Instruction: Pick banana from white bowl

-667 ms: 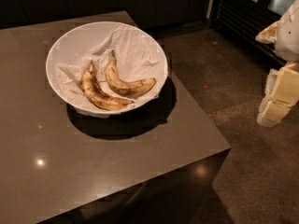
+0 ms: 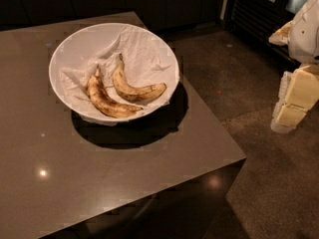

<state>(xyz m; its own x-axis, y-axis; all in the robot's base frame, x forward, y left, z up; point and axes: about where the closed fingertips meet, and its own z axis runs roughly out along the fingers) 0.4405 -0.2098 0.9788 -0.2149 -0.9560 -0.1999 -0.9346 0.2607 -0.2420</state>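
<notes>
The white bowl [image 2: 75,49], wide and lined with crumpled white paper, stands on the dark table [image 2: 99,183]. Two bananas lie in it side by side. The banana [image 2: 135,89] on the right is yellower and smoother, with a dark stem pointing up and away and a brownish tip at the right. A browner, speckled banana [image 2: 107,101] lies to its left. My gripper [image 2: 290,107], cream-coloured, hangs at the right edge of the camera view, off the table and well to the right of the bowl. It holds nothing that I can see.
The table's right edge and front right corner [image 2: 244,158] lie between the gripper and the bowl. A dark speckled floor [image 2: 279,183] is to the right. Dark cabinets [image 2: 149,4] stand behind the table.
</notes>
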